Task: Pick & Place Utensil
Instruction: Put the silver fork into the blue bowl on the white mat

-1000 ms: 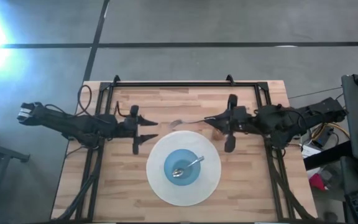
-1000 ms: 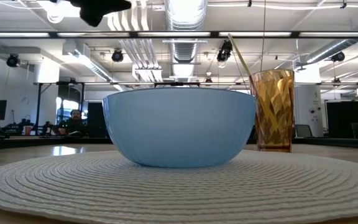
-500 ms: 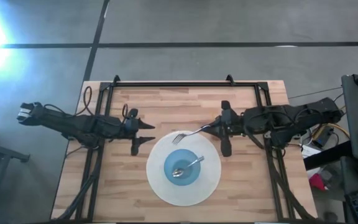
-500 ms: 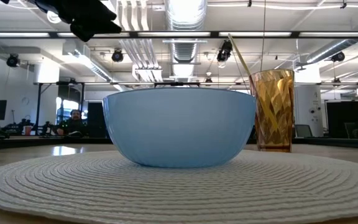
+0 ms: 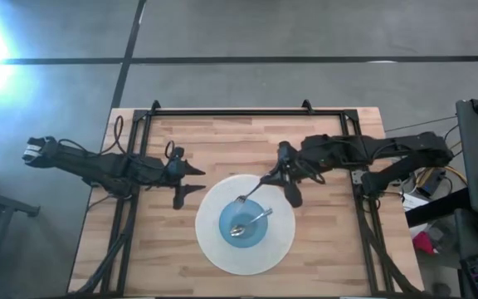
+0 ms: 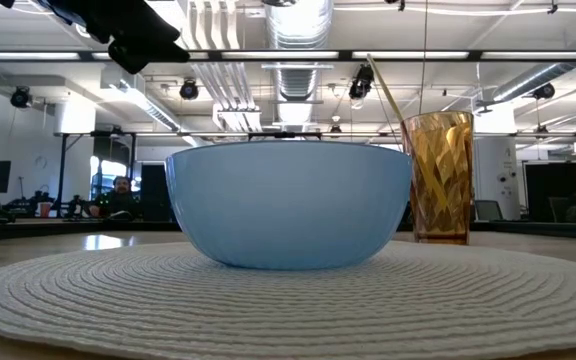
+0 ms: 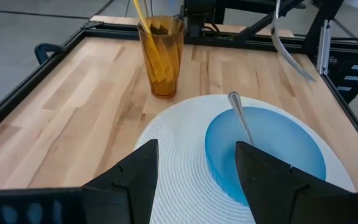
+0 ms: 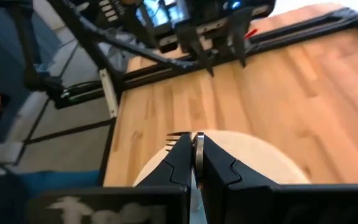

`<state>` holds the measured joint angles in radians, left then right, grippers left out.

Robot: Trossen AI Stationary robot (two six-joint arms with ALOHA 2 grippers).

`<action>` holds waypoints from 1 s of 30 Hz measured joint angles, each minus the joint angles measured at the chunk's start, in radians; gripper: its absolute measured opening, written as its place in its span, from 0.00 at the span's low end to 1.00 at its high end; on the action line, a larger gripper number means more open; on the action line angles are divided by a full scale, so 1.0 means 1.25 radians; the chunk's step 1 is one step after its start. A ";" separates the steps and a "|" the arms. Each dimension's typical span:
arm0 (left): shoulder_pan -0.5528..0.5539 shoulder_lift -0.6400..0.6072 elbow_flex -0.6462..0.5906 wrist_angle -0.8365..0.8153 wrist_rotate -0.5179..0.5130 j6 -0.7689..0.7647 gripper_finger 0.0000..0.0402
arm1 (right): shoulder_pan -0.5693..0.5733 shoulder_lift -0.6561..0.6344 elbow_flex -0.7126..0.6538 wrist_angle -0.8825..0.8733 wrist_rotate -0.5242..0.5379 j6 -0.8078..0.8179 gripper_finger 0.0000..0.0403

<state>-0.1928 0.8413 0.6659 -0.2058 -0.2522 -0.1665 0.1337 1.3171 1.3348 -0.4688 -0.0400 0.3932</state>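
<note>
Right arm reaches from the table's right edge toward its centre, right gripper pinched tight, fingers nearly touching. Left arm extends from the left edge, left gripper half open.

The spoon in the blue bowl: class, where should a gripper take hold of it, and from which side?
Probably the spoon's handle end, resting up on the blue bowl's rim toward the right arm's side, reached from above; its head lies low inside the bowl.

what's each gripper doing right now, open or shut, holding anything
Left gripper: open, empty, at the placemat's left edge.
Right gripper: shut on the fork, carrying it over the placemat toward the blue bowl.
</note>
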 joint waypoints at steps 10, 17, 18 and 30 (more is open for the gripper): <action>0.000 -0.001 0.000 -0.013 0.004 -0.003 0.51 | -0.042 0.083 -0.002 0.000 -0.132 0.010 0.02; 0.000 -0.001 0.000 -0.018 0.005 -0.008 0.51 | -0.049 0.137 -0.002 0.001 -0.166 0.021 0.02; 0.000 -0.001 0.000 -0.018 0.005 -0.008 0.51 | -0.049 0.142 -0.002 0.000 -0.167 0.027 0.02; -0.001 -0.001 0.000 -0.023 0.008 -0.014 0.51 | -0.048 0.223 -0.003 0.046 -0.187 0.055 0.02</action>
<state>-0.1940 0.8406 0.6659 -0.2344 -0.2425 -0.1843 0.0733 1.5965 1.3315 -0.4110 -0.2741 0.4617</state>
